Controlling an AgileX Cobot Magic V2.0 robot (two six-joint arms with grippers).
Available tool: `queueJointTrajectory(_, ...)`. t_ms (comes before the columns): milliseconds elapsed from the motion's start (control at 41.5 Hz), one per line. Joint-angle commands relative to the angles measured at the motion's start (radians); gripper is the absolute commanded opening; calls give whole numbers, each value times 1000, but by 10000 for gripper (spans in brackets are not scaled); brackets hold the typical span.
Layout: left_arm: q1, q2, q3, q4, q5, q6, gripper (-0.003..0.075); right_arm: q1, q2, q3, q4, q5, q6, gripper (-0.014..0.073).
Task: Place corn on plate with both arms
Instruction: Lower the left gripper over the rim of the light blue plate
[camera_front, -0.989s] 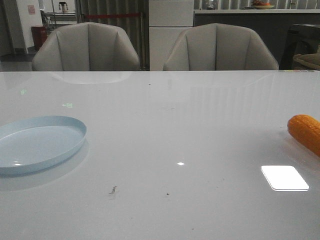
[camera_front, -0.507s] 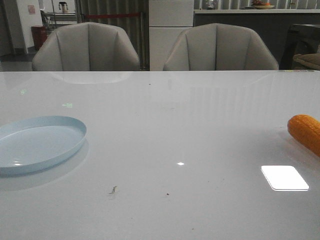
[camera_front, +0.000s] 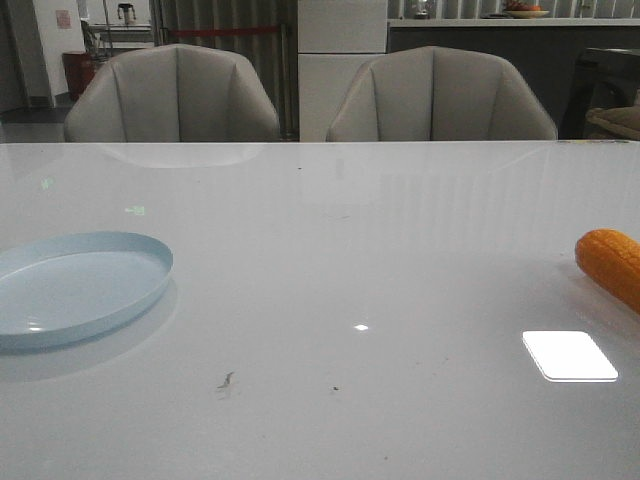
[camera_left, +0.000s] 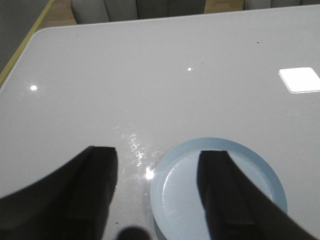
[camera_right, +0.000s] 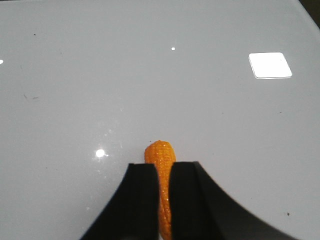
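Corn (camera_front: 612, 265) sits out at the right edge of the white table (camera_front: 340, 260) in the front view, partly cut off by the frame, lying flat with its rounded tip pointing toward the table's middle. Over on the far left side, well apart from it, the pale blue plate (camera_front: 75, 288) rests on the tabletop with nothing on it. Neither arm shows in the front view.

Down at the right wrist camera, the right gripper (camera_right: 164, 192) hangs well above the corn (camera_right: 161, 155), its two dark fingers (camera_right: 142, 200) drawn near each other with the orange cob showing through the narrow gap between them and its tip poking out beyond the fingertips. The pads are not touching the kernels.

At the left wrist camera, the left gripper (camera_left: 157, 172) has its fingers (camera_left: 97, 175) spread wide apart, gripping nothing. The plate (camera_left: 260, 170) lies beneath it, one finger crossing over the plate's near part, the other finger over bare table beside the rim.

Two grey chairs (camera_front: 175, 95) stand behind the table's far edge.
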Motion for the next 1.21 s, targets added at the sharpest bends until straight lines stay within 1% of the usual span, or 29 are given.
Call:
queueJointTrajectory(0, -9, -9, -34, -13, -92, -4, 516, -6, -8, -36, -27, -51, -6, 369)
queueJointTrajectory(72, -9, -9, -34, -13, -90, -4, 510, -6, -8, -36, -27, -51, -6, 404)
queueJointTrajectory(193, -9, -9, -34, -13, -92, -4, 507, -6, -8, -36, -27, -56, -6, 402)
queueJointTrajectory(289, -9, -9, -34, -13, -98, -4, 507, -6, -8, -36, -27, -94, -6, 402)
queueJointTrajectory(410, -9, -9, -34, -16, -105, -4, 507, -6, -8, -36, -26, -108, -5, 402)
queueJointTrajectory(531, -9, -6, -34, -51, -66, -4, 507, -6, -8, -36, -20, -104, -5, 402)
queueJointTrajectory(603, -9, 9, -38, -55, -23, -4, 507, -6, -6, -45, -20, -60, -5, 402)
queueJointTrajectory(699, -9, 55, -75, -65, 55, -4, 507, -6, 17, -79, -22, 42, -6, 402)
queueJointTrajectory(868, -9, 171, -199, -65, 202, -4, 507, -6, 84, -158, -28, 175, -7, 402)
queueJointTrajectory(1037, -9, 291, -325, -65, 280, -4, 507, -6, 168, -230, -28, 260, -23, 402)
queueJointTrajectory(1182, -9, 395, -378, -65, 307, -4, 507, -6, 234, -267, -28, 320, -26, 402)
